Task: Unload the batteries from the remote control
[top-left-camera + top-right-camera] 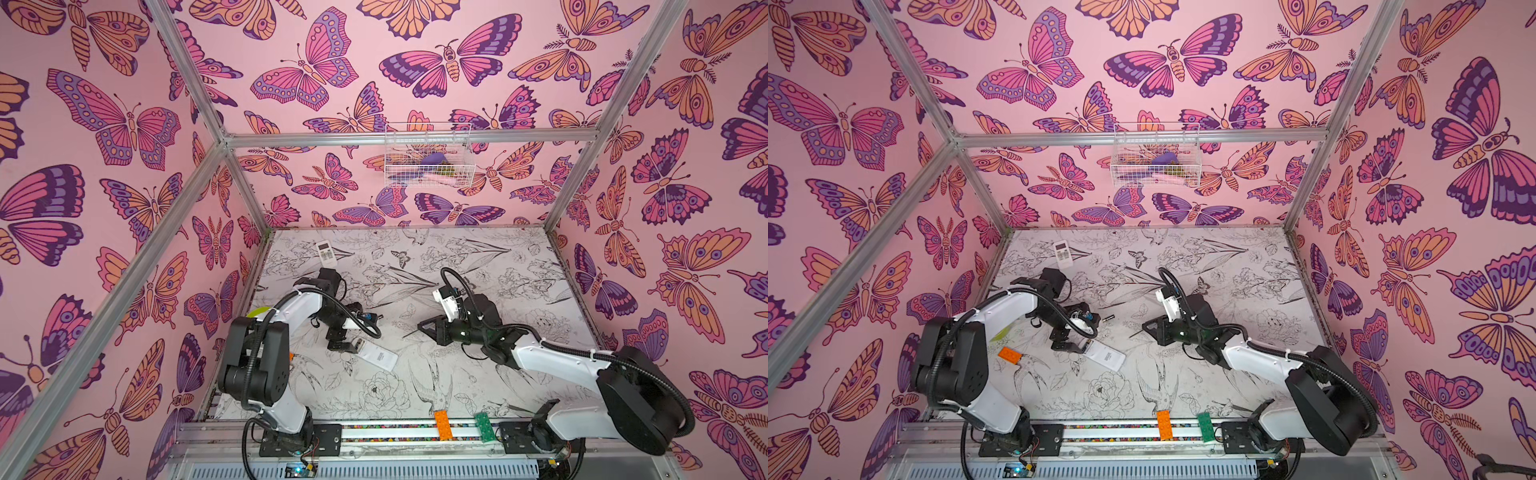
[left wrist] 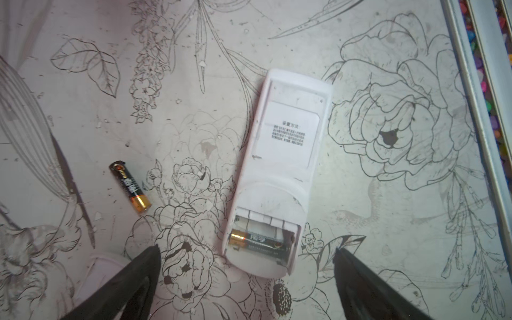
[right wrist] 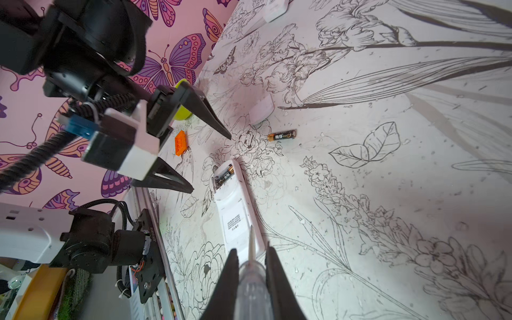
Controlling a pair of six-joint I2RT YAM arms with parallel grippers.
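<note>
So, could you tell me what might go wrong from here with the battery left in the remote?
1. The seated battery lies recessed in the remote; the open left gripper may pinch the casing and lift the whole remote instead.
2. The loose battery lies free nearby and could roll if nudged.
3. The screwdriver in the right gripper points at the remote and might push it.

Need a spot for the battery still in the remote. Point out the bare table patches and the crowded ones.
Free: the far right table, between back wall and right arm; and the front middle, between open remote and rail. Crowded: around the remote's open end, with left gripper, loose battery and orange brick.
</note>
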